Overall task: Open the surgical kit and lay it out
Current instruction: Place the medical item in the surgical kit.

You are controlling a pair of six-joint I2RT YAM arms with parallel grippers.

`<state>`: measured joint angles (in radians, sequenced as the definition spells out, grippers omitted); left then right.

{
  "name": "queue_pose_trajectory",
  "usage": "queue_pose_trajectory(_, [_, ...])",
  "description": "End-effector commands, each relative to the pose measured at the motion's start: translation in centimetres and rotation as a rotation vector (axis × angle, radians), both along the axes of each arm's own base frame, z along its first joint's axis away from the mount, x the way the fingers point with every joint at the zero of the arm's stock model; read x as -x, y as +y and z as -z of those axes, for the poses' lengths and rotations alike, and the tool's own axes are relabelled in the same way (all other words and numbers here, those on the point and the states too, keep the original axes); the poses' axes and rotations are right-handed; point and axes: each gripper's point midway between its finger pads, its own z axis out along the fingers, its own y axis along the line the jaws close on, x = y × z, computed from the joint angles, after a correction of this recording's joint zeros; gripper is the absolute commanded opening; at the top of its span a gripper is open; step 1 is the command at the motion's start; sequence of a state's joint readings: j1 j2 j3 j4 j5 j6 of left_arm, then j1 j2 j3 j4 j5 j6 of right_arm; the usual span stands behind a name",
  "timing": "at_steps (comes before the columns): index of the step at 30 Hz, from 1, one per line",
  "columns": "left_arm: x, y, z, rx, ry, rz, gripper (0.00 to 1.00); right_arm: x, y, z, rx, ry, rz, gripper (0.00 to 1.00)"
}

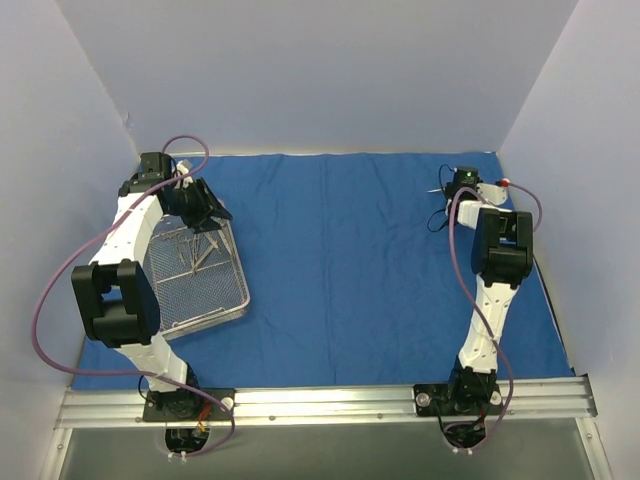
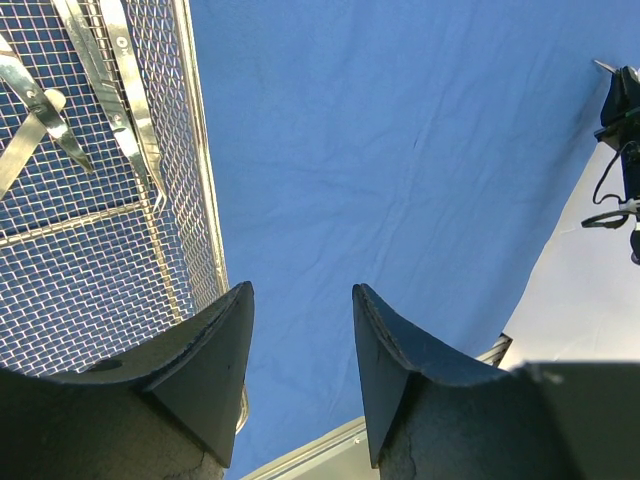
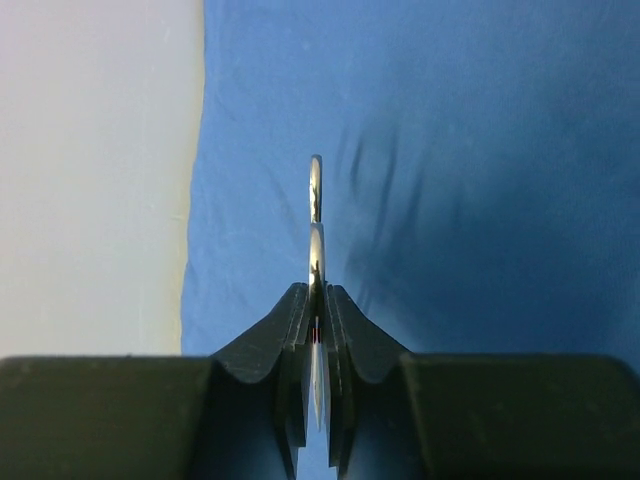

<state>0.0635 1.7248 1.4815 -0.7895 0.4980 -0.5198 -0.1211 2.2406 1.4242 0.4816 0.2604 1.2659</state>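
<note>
The royal-blue cloth wrap lies spread flat over the table. On its left side sits the silver wire-mesh tray with several thin silver instruments inside. My left gripper hangs over the tray's far right corner. In the left wrist view it is open with only cloth between the fingers, and the tray rim and instruments show at the left. My right gripper is at the far right, above the cloth. It is shut on a silver instrument seen edge-on.
Pale walls close in the left, back and right sides. An aluminium rail carrying both arm bases runs along the near edge. Bare white surface shows beyond the cloth's edge by the right gripper.
</note>
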Motion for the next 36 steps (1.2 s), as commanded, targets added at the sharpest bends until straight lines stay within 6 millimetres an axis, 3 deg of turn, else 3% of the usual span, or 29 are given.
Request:
queue_pose_trajectory(1, [-1.0, 0.4, -1.6, -0.001, -0.046, -0.005, 0.53, -0.1, -0.6, 1.0, -0.016, 0.004, 0.024, 0.11])
queue_pose_trajectory(9, [-0.4, 0.4, -1.6, -0.006, -0.044, 0.000, 0.53, 0.9, -0.2, 3.2, -0.061, 0.038, 0.047, 0.18])
queue_pose_trajectory(14, [-0.3, 0.3, -1.8, 0.000, -0.056, 0.000, 0.52, 1.5, 0.0, 3.0, -0.063, 0.064, 0.044, 0.42])
queue_pose_trajectory(18, [-0.3, 0.4, -2.1, 0.011, -0.066, -0.006, 0.52, 2.7, 0.2, 3.0, -0.059, 0.127, 0.033, 0.54])
queue_pose_trajectory(26, [-0.3, 0.6, -2.9, 0.035, -0.099, -0.017, 0.53, 4.8, -0.6, 0.1, -0.021, 0.252, 0.033, 0.59])
queue_pose_trajectory(30, [-0.2, 0.7, -3.0, 0.052, -0.112, -0.026, 0.53, 6.7, -1.6, 0.0, -0.015, 0.374, 0.030, 0.60])
queue_pose_trajectory(34, [0.3, 1.4, -2.8, 0.021, -0.095, -0.050, 0.53, 7.1, -3.2, -2.9, 0.069, 0.406, -0.006, 0.61])
queue_pose_trajectory(36, [0.5, 2.2, -2.6, -0.012, -0.083, -0.066, 0.53, 7.2, -4.4, -5.4, 0.146, 0.425, -0.053, 0.60])
